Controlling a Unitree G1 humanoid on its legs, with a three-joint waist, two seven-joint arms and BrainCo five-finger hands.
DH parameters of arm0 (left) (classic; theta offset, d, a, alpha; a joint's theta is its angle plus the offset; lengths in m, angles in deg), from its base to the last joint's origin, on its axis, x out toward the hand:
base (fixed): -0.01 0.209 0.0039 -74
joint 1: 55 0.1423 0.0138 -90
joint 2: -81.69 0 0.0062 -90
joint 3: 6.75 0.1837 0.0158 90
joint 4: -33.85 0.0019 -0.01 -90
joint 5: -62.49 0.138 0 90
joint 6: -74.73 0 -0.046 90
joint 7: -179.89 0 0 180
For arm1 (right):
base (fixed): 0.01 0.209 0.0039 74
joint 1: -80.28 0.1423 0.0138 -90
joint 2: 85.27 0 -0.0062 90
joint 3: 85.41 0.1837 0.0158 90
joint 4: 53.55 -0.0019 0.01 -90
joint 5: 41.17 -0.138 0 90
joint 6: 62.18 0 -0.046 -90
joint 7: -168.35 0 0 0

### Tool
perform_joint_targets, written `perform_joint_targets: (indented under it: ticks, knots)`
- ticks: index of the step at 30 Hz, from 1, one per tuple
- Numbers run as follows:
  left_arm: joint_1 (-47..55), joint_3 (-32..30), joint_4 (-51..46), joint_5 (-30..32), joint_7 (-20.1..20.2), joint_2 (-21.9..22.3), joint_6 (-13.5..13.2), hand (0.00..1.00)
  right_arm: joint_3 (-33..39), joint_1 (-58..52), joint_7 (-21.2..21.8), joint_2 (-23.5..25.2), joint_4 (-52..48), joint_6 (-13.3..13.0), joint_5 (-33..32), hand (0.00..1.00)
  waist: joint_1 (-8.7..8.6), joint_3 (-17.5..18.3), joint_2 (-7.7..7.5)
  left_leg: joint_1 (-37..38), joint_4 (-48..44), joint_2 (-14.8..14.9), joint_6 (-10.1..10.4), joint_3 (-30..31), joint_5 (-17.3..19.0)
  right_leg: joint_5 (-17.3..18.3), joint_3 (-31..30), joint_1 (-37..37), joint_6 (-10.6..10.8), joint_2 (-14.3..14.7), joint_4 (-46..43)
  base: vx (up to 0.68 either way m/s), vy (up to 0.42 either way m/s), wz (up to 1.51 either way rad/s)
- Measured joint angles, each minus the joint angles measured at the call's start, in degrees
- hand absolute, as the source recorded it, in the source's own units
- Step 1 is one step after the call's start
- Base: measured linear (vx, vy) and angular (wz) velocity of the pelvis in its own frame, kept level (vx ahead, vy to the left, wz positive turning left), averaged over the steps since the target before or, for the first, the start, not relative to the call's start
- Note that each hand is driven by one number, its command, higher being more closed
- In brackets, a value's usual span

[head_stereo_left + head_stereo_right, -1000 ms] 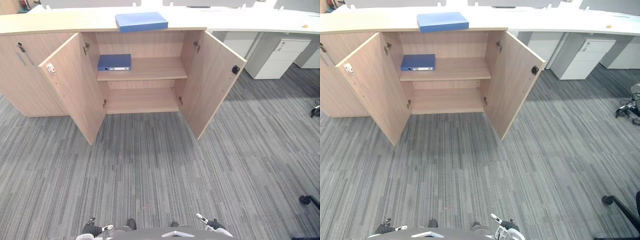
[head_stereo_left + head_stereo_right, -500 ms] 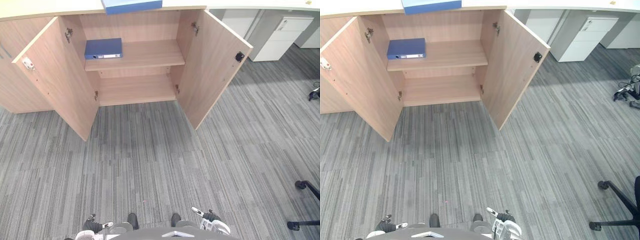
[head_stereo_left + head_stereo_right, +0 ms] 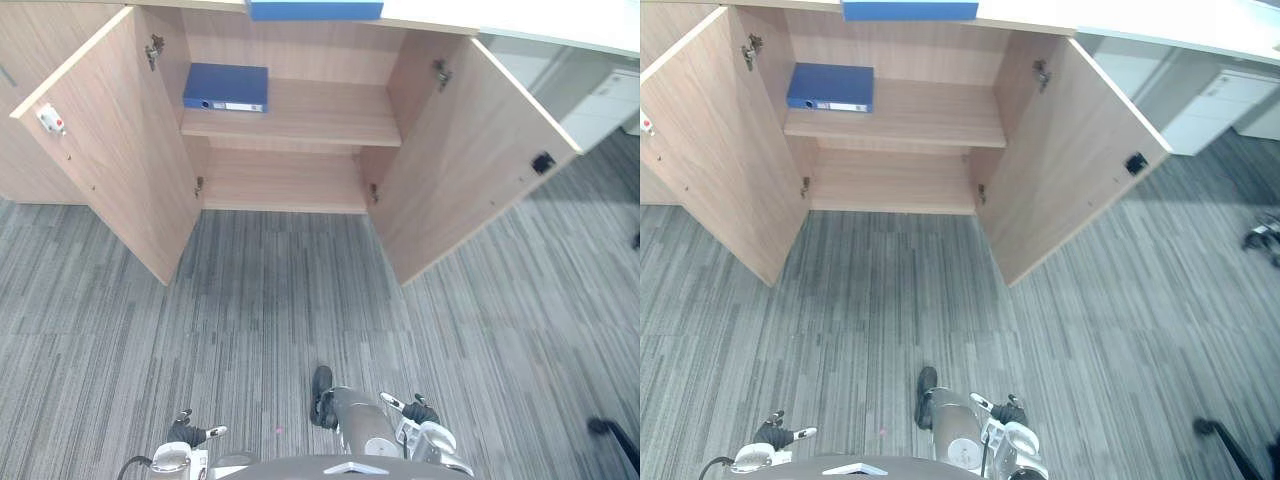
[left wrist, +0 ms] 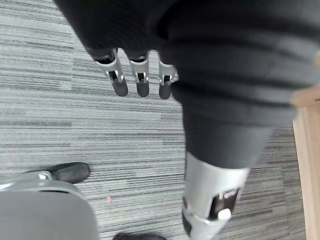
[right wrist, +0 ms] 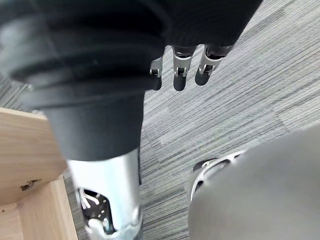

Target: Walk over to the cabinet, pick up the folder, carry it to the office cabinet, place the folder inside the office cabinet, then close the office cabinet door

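Cabinet: the low wooden cabinet (image 3: 300, 45) stands ahead on the grey striped carpet (image 3: 280, 300), both doors thrown wide open.
Doors: the left door (image 3: 110, 140) and the right door (image 3: 470, 165) angle out into the room, their inner faces showing.
Top folder: a blue folder (image 3: 314, 9) lies flat on the bench (image 3: 1030, 16) above the opening. Only its near edge is in sight, and that edge runs side to side along the bench front.
Shelf folder: a second blue folder (image 3: 226, 86) lies flat at the left end of the upper shelf (image 3: 320, 112), close to the left wall. Its labelled spine faces out towards the room. Its long axis seems to run along the shelf front, though the angle makes that hard to be sure of.
Lower shelf: the lower shelf (image 3: 290, 180) is bare wood.
Left robot hand: the left robot hand (image 4: 141, 80) hangs low over the carpet, well back from the cabinet. Its fingers are straight and loosely side by side, holding nothing.
Right robot hand: the right robot hand (image 5: 179, 70) hangs the same way on the other side, fingers relaxed and pointing down, nothing in them.
Beyond: a white drawer unit (image 3: 1215, 100) stands past the right door.
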State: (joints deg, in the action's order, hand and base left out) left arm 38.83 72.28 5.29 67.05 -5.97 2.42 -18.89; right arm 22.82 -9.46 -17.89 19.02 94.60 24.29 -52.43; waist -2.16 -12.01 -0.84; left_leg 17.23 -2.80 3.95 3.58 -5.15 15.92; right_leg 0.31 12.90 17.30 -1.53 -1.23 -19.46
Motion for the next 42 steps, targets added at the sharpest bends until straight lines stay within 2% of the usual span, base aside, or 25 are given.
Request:
perform_joint_targets:
  ticks: [1, 3, 4, 5, 6, 7, 9, 11, 13, 15, 17, 18, 19, 20, 22, 24, 27, 29, 31, 33, 34, 36, 38, 40, 42]
  knots:
    - [-0.08, -1.3, -0.48, 0.0, 0.01, 1.51, -0.35, 0.0, 0.08, 0.02, -0.02, -0.4, -0.62, -0.02, 0.39, 0.0, 0.44, 0.31, 1.63, -2.05, -4.44, 1.27, 1.25, -0.49, -0.53, 1.55, 0.9, -0.86, -0.82, 0.52, 0.1, 0.49, -0.236, 0.26]
    - [-0.03, -4.81, -2.36, -0.03, 0.05, 3.34, -0.66, 0.0, -0.07, -0.13, 0.02, -0.42, -1.29, 0.03, 0.45, 0.0, 0.7, 0.02, 2.96, -7.42, -18.11, 2.75, 2.18, -2.06, -1.56, 3.33, 1.38, -4.25, -1.42, 1.21, 2.16, 0.53, -0.242, 0.2]
    - [-0.08, -7.28, -2.79, -0.08, 0.07, 4.48, -0.67, 0.0, -0.31, -0.52, -0.02, -0.71, -2.11, 0.23, 0.43, 0.0, 0.71, -0.19, 3.67, -13.09, -32.37, 5.37, 1.74, -2.99, -3.25, 4.26, 1.51, -7.98, -1.81, 2.12, 4.42, 0.58, -0.23, 0.05]
    - [0.2, -8.97, -4.02, -0.61, 0.11, 5.22, -0.71, 0.0, -0.92, -1.43, -0.09, -0.69, -3.14, 0.43, 0.34, 0.0, 1.3, -0.5, 3.74, -16.87, -44.27, 8.14, 1.58, -4.75, -2.89, 5.18, 0.75, -12.09, -2.55, 3.48, 6.34, 0.47, -0.187, -0.07]
    - [0.17, -9.33, -4.56, -1.18, 0.08, 5.35, -0.72, 0.0, -1.61, -1.83, -0.09, -0.7, -3.4, 0.4, 0.32, 0.0, 1.79, -0.51, 3.82, -18.22, -48.28, 9.33, 1.32, -5.77, -2.36, 5.71, 0.26, -14.13, -2.72, 3.86, 6.98, 0.34, -0.129, -0.34]
    - [0.12, -9.27, -5.29, -2.16, 0.05, 5.24, -0.79, 0.0, -2.44, -1.93, -0.13, -0.55, -3.29, 0.45, 0.28, 0.0, 2.58, -0.81, 2.51, -21.02, -52.77, 10.9, 1.26, -7.6, -1.1, 6.72, -0.68, -17.04, -2.93, 3.99, 7.61, 0.34, -0.13, -0.47]
    - [0.08, -9.2, -6.82, -2.25, 0.12, 5.39, -0.97, 0.0, -2.53, -1.82, -0.12, -0.06, -3.5, 0.86, 0.22, 0.0, 3.42, -0.64, 2.08, -25.47, -52.49, 12.0, 0.74, -9.9, 0.06, 7.94, -2.66, -19.98, -2.75, 4.0, 9.23, 0.38, -0.107, -0.54]
    - [-0.41, -9.46, -7.08, -2.42, 0.19, 6.15, -1.44, 0.0, -2.2, -1.67, -0.16, 0.14, -3.73, 0.98, -0.05, 0.0, 3.9, -0.58, 2.17, -29.75, -45.87, 12.08, 0.04, -12.34, 0.68, 8.64, -4.82, -22.6, -2.07, 3.65, 10.68, 0.27, 0.032, -0.54]
    - [-0.89, -9.47, -7.07, -2.69, 0.23, 6.35, -1.48, 0.0, -2.13, -1.74, -0.21, 0.32, -3.97, 0.98, -0.14, 0.0, 4.42, -0.57, 1.91, -31.3, -35.19, 10.13, 0.31, -13.27, 0.5, 9.2, -6.31, -24.64, -0.95, 2.48, 11.94, 0.34, 0.122, -0.39]
    - [-1.17, -9.33, -7.04, -2.76, 0.28, 6.52, -1.49, 0.0, -1.39, -2.0, -0.27, 0.72, -3.95, 1.0, -0.12, 0.0, 4.44, -0.18, 1.57, -32.2, -23.75, 7.17, 0.48, -13.03, -2.22, 10.36, -7.58, -26.77, 0.99, 0.8, 13.55, 0.37, 0.208, -0.34]
    - [-1.07, -9.39, -6.96, -2.98, 0.26, 6.61, -1.52, 0.0, -1.37, -2.36, -0.27, 0.96, -3.68, 1.01, -0.09, 0.0, 4.94, 0.54, 1.24, -31.92, -19.15, 5.45, -2.21, -12.06, -8.5, 12.08, -9.4, -27.95, 3.06, -0.36, 14.11, 0.37, 0.273, -0.49]
    - [-0.91, -9.7, -6.87, -3.09, 0.42, 6.45, -1.48, 0.0, -1.32, -2.82, -0.24, 1.77, -3.42, 1.07, -0.04, 0.0, 5.36, 2.36, 0.17, -31.86, -19.6, 4.09, -3.84, -12.56, -10.21, 12.98, -11.07, -27.79, 4.19, -1.98, 13.96, 0.42, 0.312, -0.67]
    - [-0.89, -10.12, -6.81, -3.13, 0.54, 6.01, -1.42, 0.0, -1.28, -3.23, -0.22, 2.74, -3.22, 1.09, 0.2, 0.0, 5.46, 3.3, -1.67, -31.2, -20.37, 3.25, -4.06, -14.48, -8.16, 13.2, -12.36, -27.24, 4.52, -3.52, 12.33, 0.54, 0.352, -0.64]
    - [-0.89, -10.33, -6.7, -3.17, 0.54, 5.96, -1.4, 0.0, -1.26, -3.21, -0.21, 3.1, -3.27, 1.06, 0.32, 0.0, 5.52, 3.44, -2.13, -30.34, -20.38, 3.13, -4.69, -15.56, -7.81, 13.2, -12.73, -26.72, 4.52, -4.06, 10.5, 0.44, 0.273, -0.62]
    - [-0.9, -10.19, -6.21, -3.21, 1.06, 5.9, -0.96, 0.0, -1.24, -3.11, -0.15, 3.43, -3.34, 1.04, 0.47, 0.0, 5.73, 3.6, -2.68, -25.98, -19.89, 2.52, -6.4, -17.72, -5.62, 12.89, -13.7, -23.01, 5.13, -5.01, -1.75, 0.4, 0.259, -0.46]
    - [-0.95, -8.63, -5.59, -3.21, 1.21, 5.37, -0.5, 0.0, -1.78, -2.75, -0.06, 3.4, -3.79, 0.9, 0.7, 0.0, 5.05, 3.21, -2.27, -20.97, -17.85, 1.19, -6.73, -17.84, -3.07, 12.06, -13.42, -14.6, 9.55, -7.0, -22.57, 0.35, 0.187, -0.16]
    - [-0.97, -8.67, -4.5, -3.24, 1.16, 5.17, -0.37, 0.0, -2.35, -2.8, -0.04, 3.4, -5.29, 0.86, 1.08, 0.0, 4.68, 3.3, -2.38, -16.17, -15.48, 0.51, -6.49, -17.69, -1.92, 14.91, -10.02, -7.86, 7.84, -8.26, -32.57, 0.3, 0.059, 0.11]
    - [-0.94, -8.68, -4.08, -3.27, 1.07, 5.28, -0.11, 0.0, -2.38, -2.33, -0.03, 3.32, -5.42, 0.77, 1.56, 0.0, 4.07, 3.17, -1.99, -11.51, -11.4, 0.53, -5.86, -16.93, -2.29, 17.17, -5.25, -4.08, 5.81, -8.35, -28.26, 0.29, -0.024, 0.23]
    - [-1.06, -8.67, -3.88, -3.26, 1.02, 5.38, -0.04, 0.0, -2.33, -2.18, -0.04, 3.25, -5.48, 0.67, 1.55, 0.0, 3.58, 3.17, -1.87, -9.6, -9.03, 0.74, -4.88, -15.84, -2.58, 16.94, -3.74, -1.6, 5.0, -7.49, -20.18, 0.3, -0.117, 0.34]
    - [-1.14, -8.73, -3.36, -3.22, 0.98, 5.34, -0.02, 0.0, -2.29, -2.16, -0.06, 3.12, -5.4, 0.66, 1.54, 0.0, 3.25, 3.14, -1.81, -8.19, -7.86, 0.91, -2.74, -14.13, -2.4, 12.83, -4.9, -1.13, 3.87, -5.9, -9.04, 0.33, -0.222, 0.53]
    - [-1.06, -9.15, -3.13, -3.2, 0.99, 5.31, -0.03, 0.0, -2.15, -2.81, -0.08, 3.11, -5.26, 0.69, 1.47, 0.0, 2.9, 3.14, -2.17, -7.09, -7.69, 0.46, -0.81, -11.83, -1.42, 4.08, -6.48, -2.27, 3.54, -5.55, -3.98, 0.35, -0.233, 0.55]
    - [-0.9, -9.23, -1.74, -3.19, 0.81, 7.64, -0.04, 0.0, -1.73, -3.11, -0.07, 0.61, -4.16, 0.82, 1.54, 0.0, 3.03, 4.13, 0.94, -6.35, -7.58, 2.81, 0.05, -10.25, -1.36, 6.98, -3.81, -3.6, 2.91, -4.32, -5.2, 0.34, -0.226, 0.56]
    - [-1.25, -9.31, -1.81, -3.01, 0.76, 8.67, -0.05, 0.0, -1.15, -2.9, -0.13, -0.81, -3.14, 0.91, 1.52, 0.0, 2.57, 3.98, 3.08, -8.36, -12.5, 5.07, 0.74, -8.18, -1.82, 9.01, -0.65, -5.75, 1.85, -3.87, -4.79, 0.3, -0.226, 0.59]
    - [-1.57, -9.43, -2.3, -2.98, 0.77, 9.14, -0.07, 0.0, -1.16, -3.15, -0.15, -1.13, -2.98, 1.16, 1.46, 0.0, 2.79, 3.85, 3.36, -12.88, -23.5, 7.69, 1.65, -7.51, -2.73, 9.72, 0.87, -9.51, 1.13, -3.23, -2.39, 0.25, -0.227, 0.45]
    - [-1.44, -9.38, -3.23, -2.98, 0.77, 9.1, -0.26, 0.0, -1.29, -3.92, -0.15, -0.98, -2.94, 1.17, 1.34, 0.0, 3.69, 3.72, 3.11, -15.29, -30.94, 9.9, 1.27, -9.16, -1.95, 9.92, 2.0, -13.76, 0.7, -2.73, 0.34, 0.19, -0.136, 0.15]
